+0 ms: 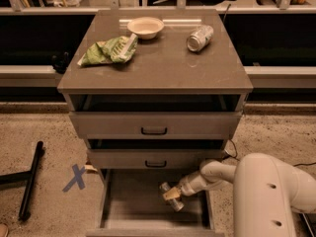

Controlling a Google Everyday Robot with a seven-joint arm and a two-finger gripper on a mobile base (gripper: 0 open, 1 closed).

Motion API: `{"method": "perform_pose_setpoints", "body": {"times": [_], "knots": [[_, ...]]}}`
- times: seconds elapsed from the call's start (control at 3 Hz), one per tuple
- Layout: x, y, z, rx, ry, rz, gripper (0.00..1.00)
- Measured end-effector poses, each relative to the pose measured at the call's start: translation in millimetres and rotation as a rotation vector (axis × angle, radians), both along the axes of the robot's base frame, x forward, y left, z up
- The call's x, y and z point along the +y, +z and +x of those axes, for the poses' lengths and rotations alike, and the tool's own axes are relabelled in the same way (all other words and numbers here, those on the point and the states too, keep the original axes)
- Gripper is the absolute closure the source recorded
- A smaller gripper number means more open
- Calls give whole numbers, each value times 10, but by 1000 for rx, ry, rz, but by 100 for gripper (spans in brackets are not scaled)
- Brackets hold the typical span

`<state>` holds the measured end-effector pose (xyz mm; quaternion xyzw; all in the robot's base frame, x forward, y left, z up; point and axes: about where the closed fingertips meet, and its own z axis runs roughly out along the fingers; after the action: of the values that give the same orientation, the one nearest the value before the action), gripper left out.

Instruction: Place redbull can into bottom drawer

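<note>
The bottom drawer point(123, 201) is pulled open below the two shallower drawers with black handles. My gripper point(173, 194) reaches into it from the right, low over the right part of its floor. It is shut on the redbull can point(176, 204), a slim silver can held tilted, its shiny top point(163, 186) pointing up-left. The gripper's tan pads cover the can's middle. The can's lower end is close to the drawer floor; I cannot tell whether it touches.
On the cabinet top point(163, 63) lie a green chip bag point(108, 50), a white bowl point(145, 27) and a shorter, dented silver can point(199, 37). A blue tape X point(75, 177) and a black bar point(30, 179) are on the floor to the left.
</note>
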<state>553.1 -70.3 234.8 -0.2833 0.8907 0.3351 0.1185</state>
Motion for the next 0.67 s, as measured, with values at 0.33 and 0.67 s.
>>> {"method": "perform_pose_setpoints", "body": {"times": [0.33,0.67], "knots": [[3,-200,111,9,-5,9,82],[-9,-324,153,22,-19,9,58]]}}
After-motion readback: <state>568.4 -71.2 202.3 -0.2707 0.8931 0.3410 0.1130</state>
